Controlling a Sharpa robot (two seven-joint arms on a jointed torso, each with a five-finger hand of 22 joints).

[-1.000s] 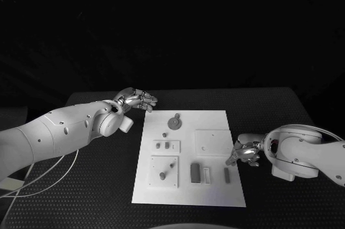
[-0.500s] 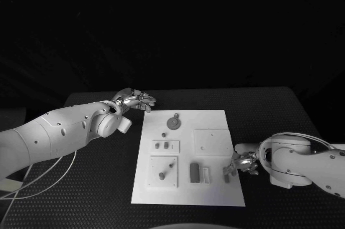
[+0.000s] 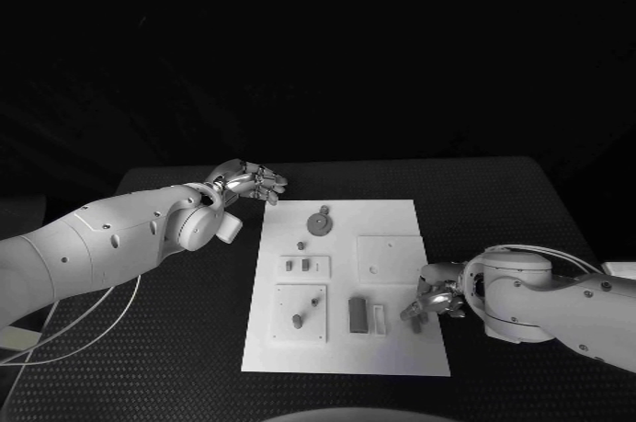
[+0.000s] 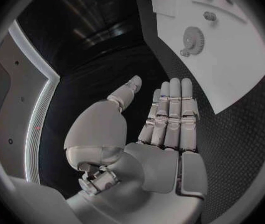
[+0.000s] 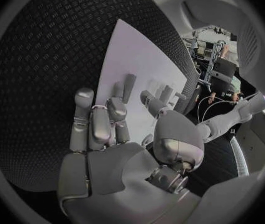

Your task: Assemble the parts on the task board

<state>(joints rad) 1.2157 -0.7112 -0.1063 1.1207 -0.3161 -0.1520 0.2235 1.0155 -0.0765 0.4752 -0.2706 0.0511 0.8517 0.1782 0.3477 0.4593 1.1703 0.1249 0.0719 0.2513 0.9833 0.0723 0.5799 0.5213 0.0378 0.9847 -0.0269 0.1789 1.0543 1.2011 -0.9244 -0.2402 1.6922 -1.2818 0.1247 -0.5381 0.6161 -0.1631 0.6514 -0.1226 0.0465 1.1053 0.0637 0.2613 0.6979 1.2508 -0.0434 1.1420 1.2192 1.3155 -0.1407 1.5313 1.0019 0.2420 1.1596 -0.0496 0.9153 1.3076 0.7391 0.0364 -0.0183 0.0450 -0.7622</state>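
Observation:
The white task board (image 3: 347, 348) lies in the middle of the black table. On it are a grey gear (image 3: 321, 224), small pegs (image 3: 303, 266), a dark block (image 3: 357, 314) and a thin bar (image 3: 416, 326) at its right edge. My right hand (image 3: 437, 302) is over that edge with its fingertips at the bar. In the right wrist view its fingers (image 5: 90, 124) are partly bent, some curled in, the bar (image 5: 130, 84) lying past their tips, nothing gripped. My left hand (image 3: 249, 180) hovers off the board's far left corner, fingers (image 4: 172, 109) straight and empty, with the gear (image 4: 191, 36) beyond them.
A square plate (image 3: 391, 259) and a smaller plate with pegs (image 3: 302, 313) lie on the board. A white slotted piece (image 3: 381, 322) sits beside the dark block. Black table (image 3: 504, 211) extends on both sides of the board.
My right hand has moved in from the right and toward the near end of the board, reaching the thin bar. The left hand has stayed where it was.

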